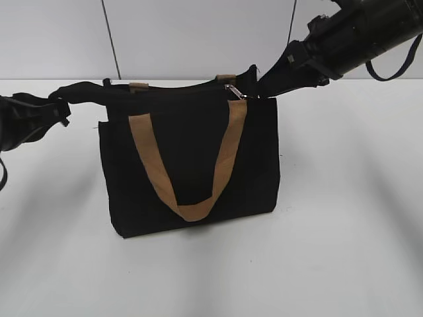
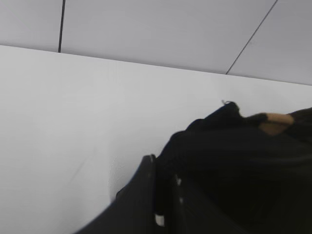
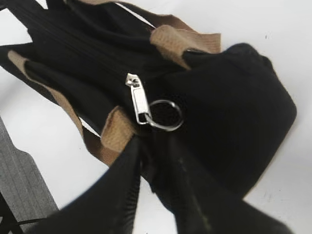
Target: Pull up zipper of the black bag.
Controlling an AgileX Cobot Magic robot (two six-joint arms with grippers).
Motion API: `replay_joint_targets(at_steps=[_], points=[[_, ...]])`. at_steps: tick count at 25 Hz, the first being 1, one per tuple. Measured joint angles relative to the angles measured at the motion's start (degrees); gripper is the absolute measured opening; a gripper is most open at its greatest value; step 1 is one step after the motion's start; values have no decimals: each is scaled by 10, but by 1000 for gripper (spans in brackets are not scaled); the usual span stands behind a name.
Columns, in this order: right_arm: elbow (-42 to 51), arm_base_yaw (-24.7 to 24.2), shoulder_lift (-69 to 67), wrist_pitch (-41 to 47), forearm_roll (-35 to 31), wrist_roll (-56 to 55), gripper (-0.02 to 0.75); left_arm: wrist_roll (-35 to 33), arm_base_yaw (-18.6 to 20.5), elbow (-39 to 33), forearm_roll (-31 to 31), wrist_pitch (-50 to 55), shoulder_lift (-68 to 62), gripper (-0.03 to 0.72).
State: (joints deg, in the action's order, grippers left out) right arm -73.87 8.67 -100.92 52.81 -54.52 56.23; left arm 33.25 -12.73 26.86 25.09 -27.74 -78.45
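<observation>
The black bag (image 1: 192, 152) stands upright on the white table, and one tan handle (image 1: 198, 210) hangs down its front. The silver zipper pull (image 1: 235, 92) sits near the right end of the top edge. In the right wrist view the pull (image 3: 140, 100) and its ring lie free on the zip line, just beyond my fingertips. My right gripper (image 3: 151, 146) is opening, empty, right below the ring; it comes in from the upper right (image 1: 259, 74). My left gripper (image 1: 69, 94) is shut on the bag's top left corner and stretches it outwards, with the fabric between its fingers (image 2: 163, 187).
The white table (image 1: 344, 251) extends around the bag on all sides. A grey panelled wall (image 1: 198, 33) stands close behind it. A black cable loop (image 1: 396, 66) hangs from the right arm. A grey ribbed surface (image 3: 19, 185) shows beside the table.
</observation>
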Motion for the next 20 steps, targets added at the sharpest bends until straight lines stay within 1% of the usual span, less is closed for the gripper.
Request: replay_joint_targets(at_steps=[1, 3, 4, 6, 8, 10, 12, 16, 18, 20], points=[[0, 2, 1, 1, 0, 0, 179, 6, 0, 0, 5, 1, 0, 41], [0, 7, 4, 4, 1, -1, 346, 17, 0, 0, 13, 2, 0, 117], [0, 9, 8, 5, 2, -4, 419, 22, 0, 0, 15, 3, 0, 179], [0, 10, 20, 5, 7, -13, 497, 37, 0, 0, 16, 4, 0, 307], [0, 10, 34, 7, 23, -25, 527, 44, 0, 0, 16, 10, 0, 417], [0, 10, 48, 8, 48, -42, 540, 47, 0, 1, 16, 38, 0, 461], [0, 10, 63, 9, 76, -63, 542, 50, 0, 8, 16, 84, 0, 479], [0, 10, 85, 17, 131, -111, 546, 51, -1, 42, 12, 203, 0, 487], [3, 10, 96, 26, 151, -128, 547, 51, -5, 67, -4, 273, 2, 487], [17, 10, 109, 27, 162, -135, 547, 51, -19, 94, -23, 336, 10, 487]])
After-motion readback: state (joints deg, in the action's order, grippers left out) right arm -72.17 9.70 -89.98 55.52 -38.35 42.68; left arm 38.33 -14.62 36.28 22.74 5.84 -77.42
